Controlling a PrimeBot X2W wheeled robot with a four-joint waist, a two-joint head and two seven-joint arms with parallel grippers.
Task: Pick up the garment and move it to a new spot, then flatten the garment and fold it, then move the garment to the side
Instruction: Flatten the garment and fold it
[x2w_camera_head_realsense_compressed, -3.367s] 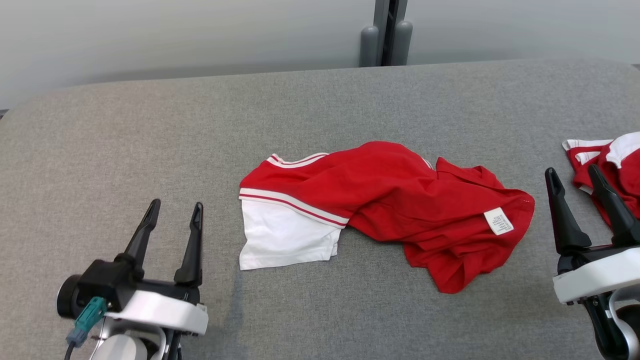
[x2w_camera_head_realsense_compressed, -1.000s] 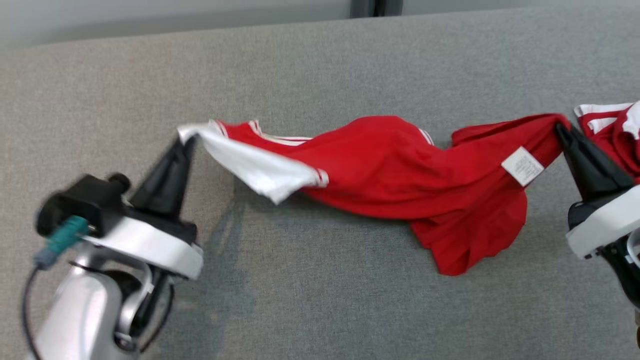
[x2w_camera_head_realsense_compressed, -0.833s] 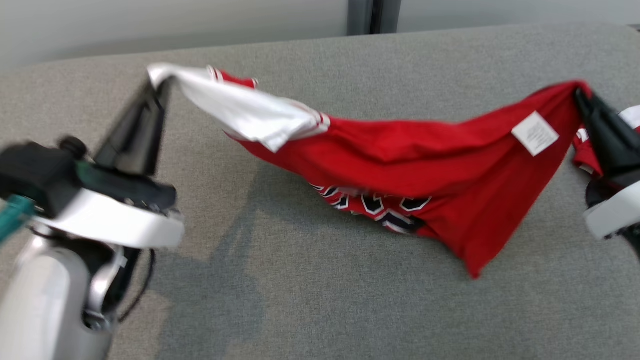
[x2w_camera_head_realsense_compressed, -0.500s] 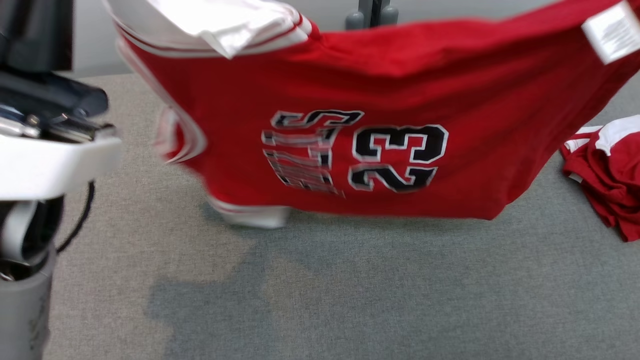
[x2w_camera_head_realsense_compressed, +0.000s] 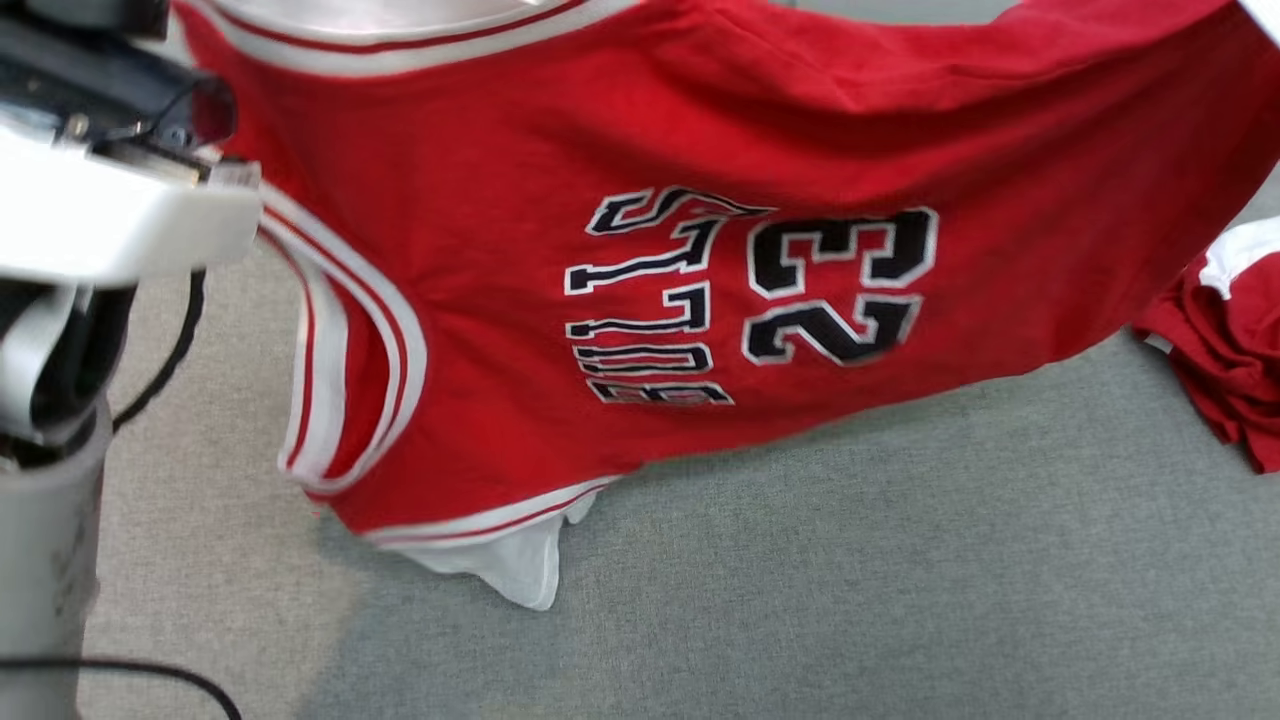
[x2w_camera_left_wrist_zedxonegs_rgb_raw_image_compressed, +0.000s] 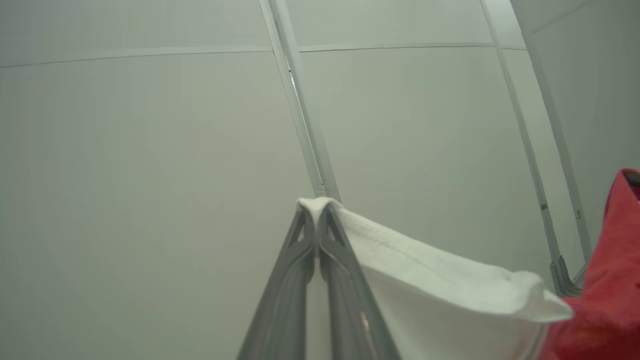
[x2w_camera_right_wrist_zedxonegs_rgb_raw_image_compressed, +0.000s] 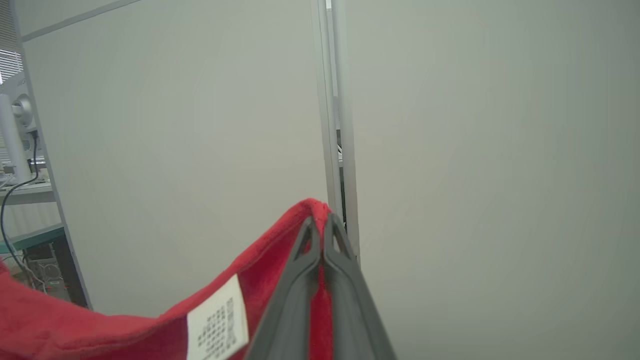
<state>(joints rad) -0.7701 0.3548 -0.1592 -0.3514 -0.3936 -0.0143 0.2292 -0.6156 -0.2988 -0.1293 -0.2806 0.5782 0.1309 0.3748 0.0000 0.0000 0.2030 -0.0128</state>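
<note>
soft jersey hanging between two pinches

the garment (x2w_camera_head_realsense_compressed: 480, 180), a red jersey with white trim, is hanging spread in the air above the grey surface (x2w_camera_head_realsense_compressed: 900, 620), stretched between the two arms. its lowest white corner (x2w_camera_head_realsense_compressed: 515, 575) is dangling close to the surface; whether it is touching, i cannot tell. the left gripper (x2w_camera_left_wrist_zedxonegs_rgb_raw_image_compressed: 316, 212) is pinching a white edge (x2w_camera_left_wrist_zedxonegs_rgb_raw_image_compressed: 425, 280) with its fingers pressed together. the right gripper (x2w_camera_right_wrist_zedxonegs_rgb_raw_image_compressed: 320, 222) is clamping a red edge (x2w_camera_right_wrist_zedxonegs_rgb_raw_image_compressed: 280, 235) the same way, near the care label (x2w_camera_right_wrist_zedxonegs_rgb_raw_image_compressed: 217, 320).

the cloth is looking light, thin and limp: it is sagging in the middle and draping in folds, so i am judging that it is going to swing and crumple rather than hold a shape. fingertip pinches are probably enough for its weight, but hems and seams are looking like the safest hold, being thicker and less likely to slide out. lowering it with both holds well apart should be helping it lie flat.

the head view is giving the whole drape, the black lettering (x2w_camera_head_realsense_compressed: 840, 290) and a second red heap (x2w_camera_head_realsense_compressed: 1220, 380) lying at the right of the surface. the wrist views are giving the close look at each pinch, set against pale wall panels (x2w_camera_left_wrist_zedxonegs_rgb_raw_image_compressed: 150, 150).
</note>
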